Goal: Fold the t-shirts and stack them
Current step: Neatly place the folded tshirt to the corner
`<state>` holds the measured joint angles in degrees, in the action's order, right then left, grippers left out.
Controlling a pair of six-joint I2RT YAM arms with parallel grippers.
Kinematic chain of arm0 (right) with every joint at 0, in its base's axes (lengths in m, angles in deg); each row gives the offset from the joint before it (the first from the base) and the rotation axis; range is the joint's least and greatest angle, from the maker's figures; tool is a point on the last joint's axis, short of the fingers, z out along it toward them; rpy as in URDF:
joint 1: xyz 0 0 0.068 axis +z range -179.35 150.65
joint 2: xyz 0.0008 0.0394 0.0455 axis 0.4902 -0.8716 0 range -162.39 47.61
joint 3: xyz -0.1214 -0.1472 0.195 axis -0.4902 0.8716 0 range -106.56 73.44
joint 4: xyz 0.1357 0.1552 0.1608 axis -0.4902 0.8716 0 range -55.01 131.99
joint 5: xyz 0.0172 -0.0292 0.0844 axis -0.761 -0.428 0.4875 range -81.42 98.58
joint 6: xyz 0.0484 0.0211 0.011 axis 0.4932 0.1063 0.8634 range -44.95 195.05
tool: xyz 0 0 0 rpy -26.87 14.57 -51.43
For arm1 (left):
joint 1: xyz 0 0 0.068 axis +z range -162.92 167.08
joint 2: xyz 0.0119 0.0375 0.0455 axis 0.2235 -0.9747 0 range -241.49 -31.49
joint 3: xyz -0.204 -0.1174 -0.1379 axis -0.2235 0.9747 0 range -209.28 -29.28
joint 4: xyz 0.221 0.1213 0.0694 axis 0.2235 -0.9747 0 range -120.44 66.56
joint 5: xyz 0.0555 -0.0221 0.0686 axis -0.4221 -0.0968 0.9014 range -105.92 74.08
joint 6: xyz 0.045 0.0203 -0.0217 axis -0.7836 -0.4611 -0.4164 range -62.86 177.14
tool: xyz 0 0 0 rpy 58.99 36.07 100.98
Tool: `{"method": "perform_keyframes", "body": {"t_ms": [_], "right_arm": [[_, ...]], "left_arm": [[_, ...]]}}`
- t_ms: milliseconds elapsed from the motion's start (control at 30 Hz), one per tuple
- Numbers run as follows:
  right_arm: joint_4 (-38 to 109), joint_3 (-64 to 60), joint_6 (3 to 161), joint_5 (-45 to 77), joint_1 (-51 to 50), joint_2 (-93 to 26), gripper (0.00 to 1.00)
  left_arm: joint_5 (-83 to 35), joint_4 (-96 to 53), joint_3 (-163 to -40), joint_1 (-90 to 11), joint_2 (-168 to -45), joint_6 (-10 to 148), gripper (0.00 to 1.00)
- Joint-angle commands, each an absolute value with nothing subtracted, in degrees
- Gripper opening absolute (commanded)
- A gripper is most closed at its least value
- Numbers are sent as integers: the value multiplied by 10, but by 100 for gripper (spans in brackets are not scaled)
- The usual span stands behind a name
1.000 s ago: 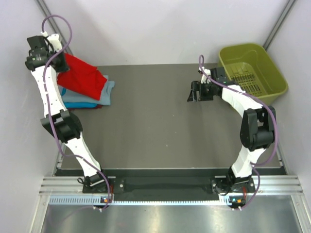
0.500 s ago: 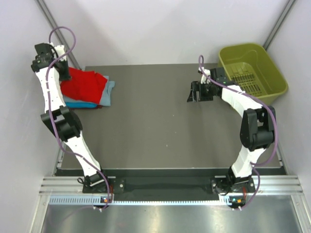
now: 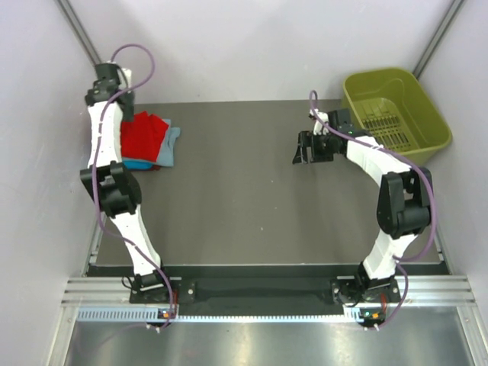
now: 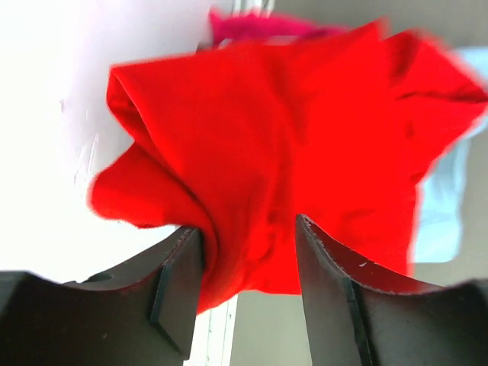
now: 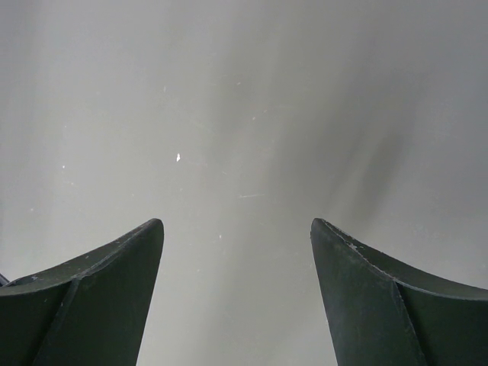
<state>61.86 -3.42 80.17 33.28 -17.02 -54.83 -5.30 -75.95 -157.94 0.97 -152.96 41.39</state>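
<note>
Reached with the left arm to the far left corner of the dark grey counter (image 3: 229, 198), with the upper link upright, the forearm leaning away from the base and the wrist bent back down over the pile. Clamped a bunched fold of the bright red soft cloth t-shirt (image 3: 145, 133) in the left hand (image 4: 245, 227), with cloth pressed against the inner faces of both dark fingers (image 4: 179, 282) and bulging out above them. Showed the shirt's right edge only as a blur in the left wrist view.

Lay crumpled rather than flat, on top of the grey-blue cloth t-shirt (image 3: 171, 145), which stuck out on the right side. Showed a strip of the turquoise blue cloth t-shirt (image 3: 136, 164) along the near edge, under the red one.

Bent the right arm at the elbow and stretched its forearm left, toward the middle of the far half. Kept the right hand (image 5: 236, 223) spread wide, fingertips well apart, close over bare grey surface and touching no cloth. Stood well apart from the shirt pile, with the olive-green plastic basket (image 3: 381, 75) off to the right in the far right corner.
</note>
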Motion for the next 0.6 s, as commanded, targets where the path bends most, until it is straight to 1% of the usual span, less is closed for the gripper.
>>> {"method": "perform_keyframes", "body": {"t_ms": [0, 33, 67, 100, 133, 167, 300, 367, 400, 433, 500, 533, 567], "right_arm": [[603, -34, 798, 327, -163, -508, 79], [604, -35, 797, 320, -163, -504, 79], [604, -39, 798, 315, -163, -500, 80], [605, -42, 797, 309, -163, -490, 80], [605, -44, 796, 301, -163, -486, 81], [606, -48, 794, 297, -163, -483, 82], [607, -42, 786, 287, -163, -467, 83], [606, -30, 784, 286, -163, -462, 83], [605, -27, 783, 287, -163, -457, 83], [606, -24, 782, 289, -163, -454, 83], [609, -21, 780, 289, -163, -447, 83], [610, -22, 780, 286, -164, -442, 83], [610, -29, 782, 284, -163, -440, 84]], "left_arm": [[26, -696, -1589, -59, -1459, 397, 56], [30, -690, -1593, -71, -1448, 399, 62], [32, -689, -1596, -93, -1444, 402, 83], [33, -689, -1605, -103, -1440, 405, 84], [37, -689, -1607, -112, -1433, 406, 88], [43, -684, -1606, -126, -1429, 406, 89], [56, -670, -1606, -127, -1412, 422, 89], [44, -666, -1592, -127, -1404, 426, 92], [31, -668, -1570, -127, -1400, 436, 95], [18, -670, -1558, -127, -1400, 442, 96], [-6, -683, -1512, -126, -1399, 467, 91], [-29, -690, -1495, -124, -1398, 481, 87], [-52, -697, -1452, -123, -1395, 503, 84]]}}
